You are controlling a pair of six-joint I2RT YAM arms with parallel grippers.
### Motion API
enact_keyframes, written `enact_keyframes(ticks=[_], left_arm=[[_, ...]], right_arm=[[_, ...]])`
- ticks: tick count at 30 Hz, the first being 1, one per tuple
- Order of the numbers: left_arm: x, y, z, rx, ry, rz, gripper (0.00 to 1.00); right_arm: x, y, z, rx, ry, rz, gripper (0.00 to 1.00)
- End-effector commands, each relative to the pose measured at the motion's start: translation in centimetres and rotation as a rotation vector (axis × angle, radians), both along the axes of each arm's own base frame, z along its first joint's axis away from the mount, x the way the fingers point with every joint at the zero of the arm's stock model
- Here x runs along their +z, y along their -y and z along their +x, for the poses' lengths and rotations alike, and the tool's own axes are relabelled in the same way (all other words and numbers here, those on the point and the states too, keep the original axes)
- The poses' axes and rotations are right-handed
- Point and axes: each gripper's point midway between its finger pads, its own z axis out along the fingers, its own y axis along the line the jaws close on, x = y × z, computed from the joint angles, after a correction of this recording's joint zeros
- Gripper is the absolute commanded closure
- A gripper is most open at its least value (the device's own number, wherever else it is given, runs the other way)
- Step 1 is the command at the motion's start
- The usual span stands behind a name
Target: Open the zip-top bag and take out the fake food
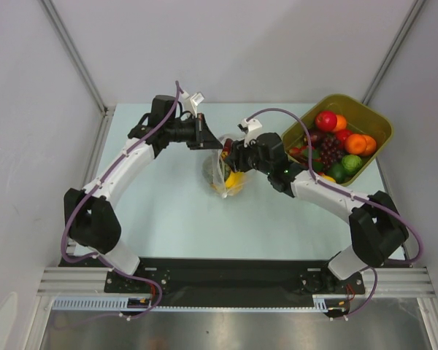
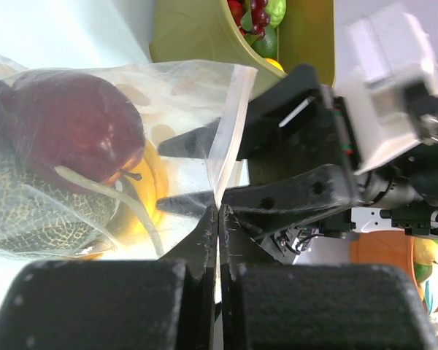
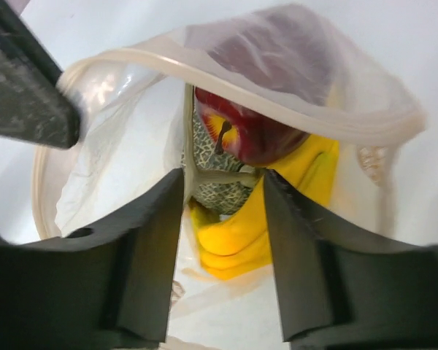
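Zip-top bag (image 1: 227, 177) mid-bench (image 1: 168, 219), mouth gaping, between the two arms; left tool (image 2: 219, 216) pressed together, pinching the bag's edge; right tool (image 3: 223, 182) spread, fingers reaching inside the open mouth toward the fake food; fake food (image 1: 233, 181) inside the bag: dark red apple (image 3: 277, 127), netted melon (image 2: 29, 219), yellow banana (image 3: 241, 237); olive tub (image 1: 376, 120) of toy fruit at the bench's far right.

Robot lab test cell: plain white walls (image 1: 241, 44), aluminium frame rail (image 1: 73, 279), pale tabletop (image 1: 175, 219).
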Motion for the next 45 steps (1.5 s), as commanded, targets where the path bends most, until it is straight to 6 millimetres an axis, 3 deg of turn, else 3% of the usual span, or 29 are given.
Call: enact_keyframes(ticks=[1,6,12,16,17,20,29,34,38,42,45], left_arm=[[2.1,0.1,0.2,-0.011,0.059,-0.025,1.0],[2.1,0.2,0.2,-0.013,0.061,-0.03,1.0],[2.2,0.2,0.0,-0.019,0.059,-0.035,1.0],[2.1,0.2,0.0,-0.019,0.058,-0.035,1.0],[2.1,0.2,0.1,-0.017,0.061,-0.032,1.0],[1.4,-0.2,0.4,-0.001,0.07,-0.002,1.0],[-1.3,-2.7,1.4,0.055,0.066,0.122,1.0],[-1.7,-3.3,1.5,0.065,0.07,0.143,1.0],[-2.6,-3.6,1.5,0.068,0.051,0.162,1.0],[-2.9,-3.8,1.6,0.077,0.049,0.163,1.0],[-2.9,-3.7,1.8,0.077,0.053,0.154,1.0]], right_arm=[[0.2,-1.3,-0.2,0.037,-0.07,0.008,0.45],[-0.8,-2.4,-0.8,0.063,-0.114,0.017,0.37],[-2.0,-3.0,-0.4,0.065,-0.154,0.0,0.39],[-2.7,-3.7,-0.5,0.1,-0.187,-0.007,0.63],[-2.9,-3.9,-0.8,0.112,-0.2,-0.013,0.78],[-2.0,-3.8,-0.6,0.105,-0.198,-0.015,1.0],[4.6,-2.7,0.1,0.068,-0.147,0.113,1.0],[5.7,-1.3,0.5,0.025,-0.178,0.196,1.0],[8.0,-0.7,0.9,0.032,-0.148,0.286,1.0],[8.0,-0.3,0.8,0.039,-0.15,0.276,1.0],[6.3,0.2,0.5,0.029,-0.194,0.215,1.0]])
